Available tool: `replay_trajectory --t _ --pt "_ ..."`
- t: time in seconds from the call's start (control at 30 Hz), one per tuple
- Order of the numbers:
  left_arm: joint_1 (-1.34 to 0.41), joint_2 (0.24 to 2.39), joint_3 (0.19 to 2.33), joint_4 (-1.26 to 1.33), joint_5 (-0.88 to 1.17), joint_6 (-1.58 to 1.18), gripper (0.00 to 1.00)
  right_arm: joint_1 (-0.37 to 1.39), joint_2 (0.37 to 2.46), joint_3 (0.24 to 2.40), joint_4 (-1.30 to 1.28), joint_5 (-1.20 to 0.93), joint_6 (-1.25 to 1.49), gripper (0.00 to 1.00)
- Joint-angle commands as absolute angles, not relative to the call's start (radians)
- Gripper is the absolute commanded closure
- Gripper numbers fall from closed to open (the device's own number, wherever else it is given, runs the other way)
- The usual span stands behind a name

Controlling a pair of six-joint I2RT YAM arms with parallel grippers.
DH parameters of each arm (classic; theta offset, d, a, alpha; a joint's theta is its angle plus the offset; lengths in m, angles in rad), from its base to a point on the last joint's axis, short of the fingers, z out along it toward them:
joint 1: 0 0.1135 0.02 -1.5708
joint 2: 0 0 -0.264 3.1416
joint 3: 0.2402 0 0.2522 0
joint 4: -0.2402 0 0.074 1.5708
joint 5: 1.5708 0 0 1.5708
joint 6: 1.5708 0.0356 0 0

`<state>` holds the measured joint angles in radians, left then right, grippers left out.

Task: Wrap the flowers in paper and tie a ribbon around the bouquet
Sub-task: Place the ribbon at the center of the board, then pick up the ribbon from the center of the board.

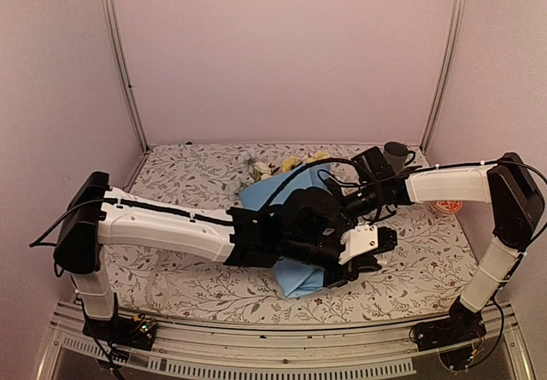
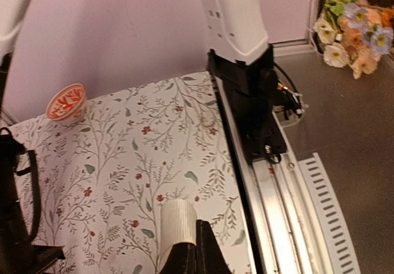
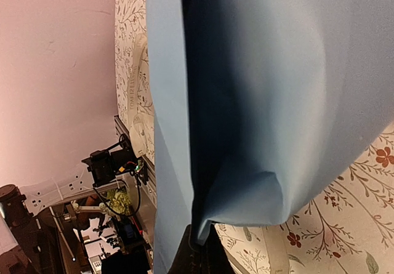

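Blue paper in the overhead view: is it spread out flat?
No, the paper is wrapped into a bundle with flowers poking from its far end.

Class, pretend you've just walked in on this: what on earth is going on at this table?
A two-armed robot is working on a bouquet lying on the table: light blue paper with flowers poking from its far end. The right gripper is shut on a fold of the paper. The left gripper is shut on an end of the cream ribbon. No ribbon shows tied around the bouquet, so tying looks not yet done.

Cup, bowl right of bouquet
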<state>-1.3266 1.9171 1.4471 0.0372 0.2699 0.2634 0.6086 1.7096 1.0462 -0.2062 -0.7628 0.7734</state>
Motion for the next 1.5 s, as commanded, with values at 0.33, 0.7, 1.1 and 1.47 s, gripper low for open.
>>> replay_trajectory --t 0.33,0.7,1.1,1.47 --pt "-1.247 2.198 1.914 -0.354 0.214 0.066 0.12 0.617 1.772 1.104 -0.309 -0.777 0.619 1.0" --pt "-1.218 1.986 1.766 -0.585 -0.006 0.073 0.01 0.623 1.794 1.097 -0.302 -0.76 0.6 1.0" --pt "-1.185 1.909 1.74 -0.561 0.196 0.058 0.12 0.624 1.803 1.091 -0.294 -0.742 0.594 1.0" --pt "-0.696 1.385 1.003 -0.631 -0.172 -0.449 0.19 0.639 1.802 1.073 -0.267 -0.742 0.601 1.0"
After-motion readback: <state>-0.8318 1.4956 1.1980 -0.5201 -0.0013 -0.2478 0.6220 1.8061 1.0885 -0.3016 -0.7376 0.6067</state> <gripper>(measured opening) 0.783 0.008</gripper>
